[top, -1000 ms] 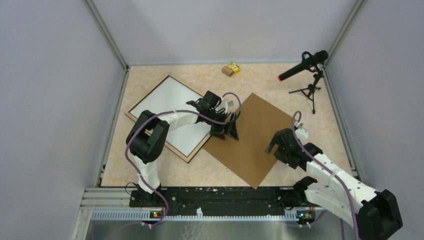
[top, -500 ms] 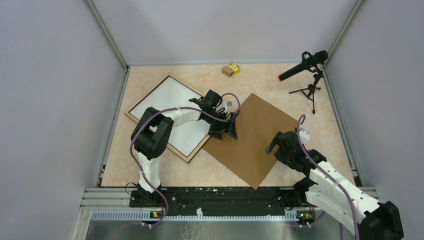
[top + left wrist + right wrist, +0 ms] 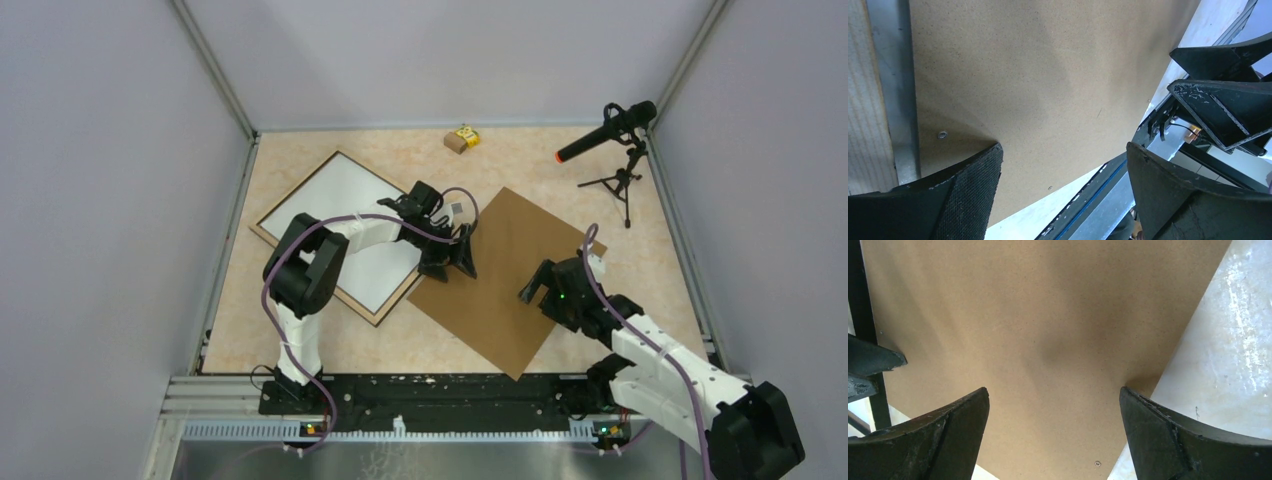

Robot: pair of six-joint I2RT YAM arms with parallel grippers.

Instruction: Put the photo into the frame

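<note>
Shifted the right pincer (image 3: 535, 290) leftward since the earlier frame, further in over the backing board (image 3: 500, 275) from its near right edge; holding its fingers (image 3: 948, 435) spread wide above the brown surface, gripping nothing. Noting the board flat on the counter (image 3: 560, 170), turned diamond-wise. Holding the left pincer (image 3: 452, 262) over the board's left corner, jaws likewise wide apart and empty, one finger (image 3: 963, 195) low against the brown face; cannot tell whether touching. Seeing the frame (image 3: 312, 274) just left of the board, back up, light-wood rim showing, its near right side meeting the board's left edge. Seeing a white sheet (image 3: 345, 225) filling the frame; cannot tell whether that is the photo face down. Beyond the board's far corner, finding a small yellow-and-brown box (image 3: 461, 138) by the back wall, and off to the board's right a microphone (image 3: 605, 131) on a tripod
</note>
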